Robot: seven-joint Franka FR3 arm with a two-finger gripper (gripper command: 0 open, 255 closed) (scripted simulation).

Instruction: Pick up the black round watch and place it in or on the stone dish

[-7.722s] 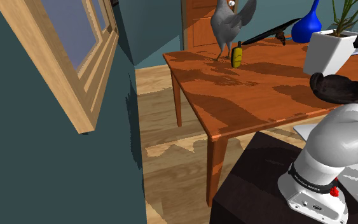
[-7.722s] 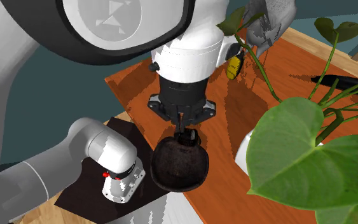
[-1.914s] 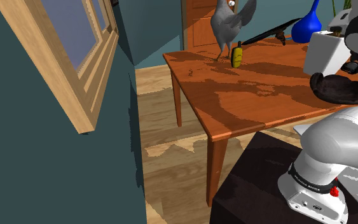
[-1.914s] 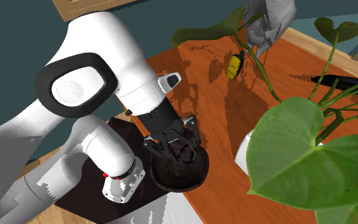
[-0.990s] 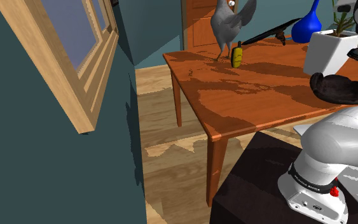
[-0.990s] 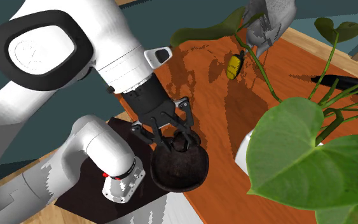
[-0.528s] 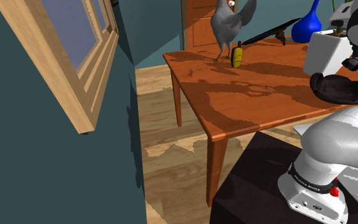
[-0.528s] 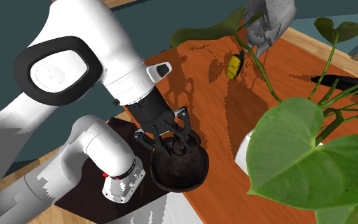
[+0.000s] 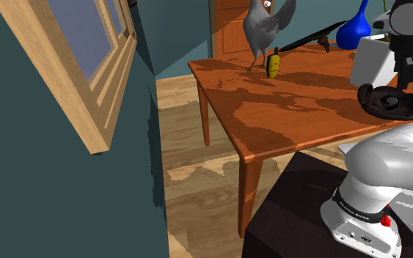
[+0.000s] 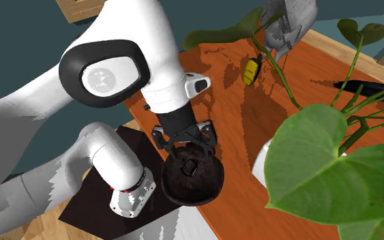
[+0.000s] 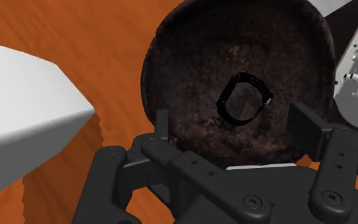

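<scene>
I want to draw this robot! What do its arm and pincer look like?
The arm is made of fat, rounded white tubes with dark bands at the joints. One joint has a round grey cap ringed in black. The pincer is all black, with two short blocky fingers and small round screws. Low on the arm there is a little red dot.

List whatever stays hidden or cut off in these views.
Black round watch: its face, dark against the dark round dish, wrist view.
Grey bird figure: head cropped by the shoulder view's top edge.
White planter: one side behind the arm, shoulder view.
</scene>
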